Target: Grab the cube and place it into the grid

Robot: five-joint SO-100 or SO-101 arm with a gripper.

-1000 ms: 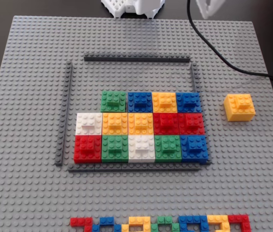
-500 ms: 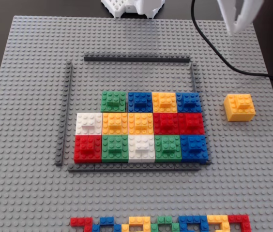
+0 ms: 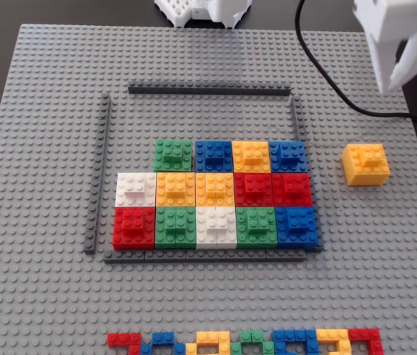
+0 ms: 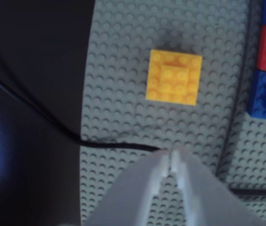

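The yellow-orange cube (image 3: pixel 366 163) stands alone on the grey studded baseplate (image 3: pixel 38 148), right of the grid (image 3: pixel 216 194). The grid's top row has no cube at its left end. Thin dark grey strips (image 3: pixel 208 91) frame it. My white gripper (image 3: pixel 395 80) hangs at the upper right of the fixed view, above and behind the cube, apart from it. In the wrist view the cube (image 4: pixel 174 76) lies ahead of the gripper (image 4: pixel 170 157), whose fingertips touch with nothing between them.
A black cable (image 3: pixel 327 74) runs across the baseplate's right back corner and shows in the wrist view (image 4: pixel 114 145). A line of flat coloured bricks (image 3: pixel 245 342) lies at the front edge. The arm's white base (image 3: pixel 201 9) stands behind the plate.
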